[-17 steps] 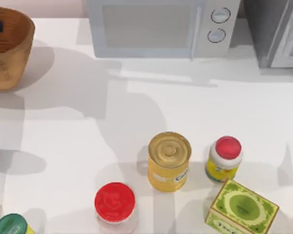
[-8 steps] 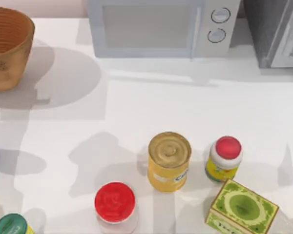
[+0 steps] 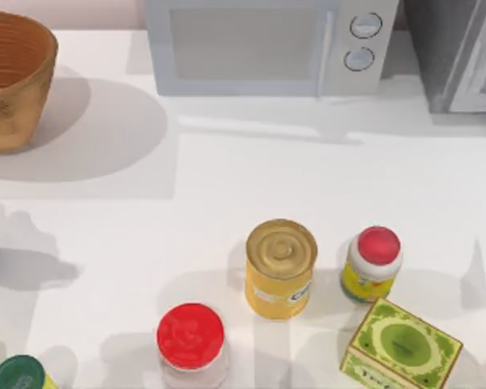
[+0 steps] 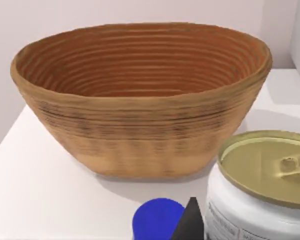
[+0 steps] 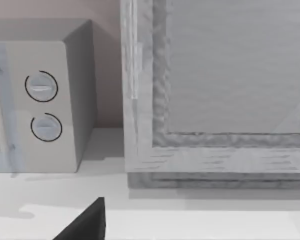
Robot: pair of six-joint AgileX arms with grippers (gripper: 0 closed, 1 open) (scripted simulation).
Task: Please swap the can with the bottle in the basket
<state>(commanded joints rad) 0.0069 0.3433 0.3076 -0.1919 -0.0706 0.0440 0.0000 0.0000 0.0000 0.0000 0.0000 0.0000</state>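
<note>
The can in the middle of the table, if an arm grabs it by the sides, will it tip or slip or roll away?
The can stands upright and looks squat, so it probably won't tip easily. Its sides look smooth and rigid, so a two-finger grip may slip unless centred. Knocked over, the round body would likely roll, perhaps toward the red-capped bottle close beside it.

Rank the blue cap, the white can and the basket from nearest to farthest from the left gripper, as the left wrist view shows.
1. White can, right beside the left gripper.
2. Blue cap, next.
3. Basket, behind both, farthest.
</note>
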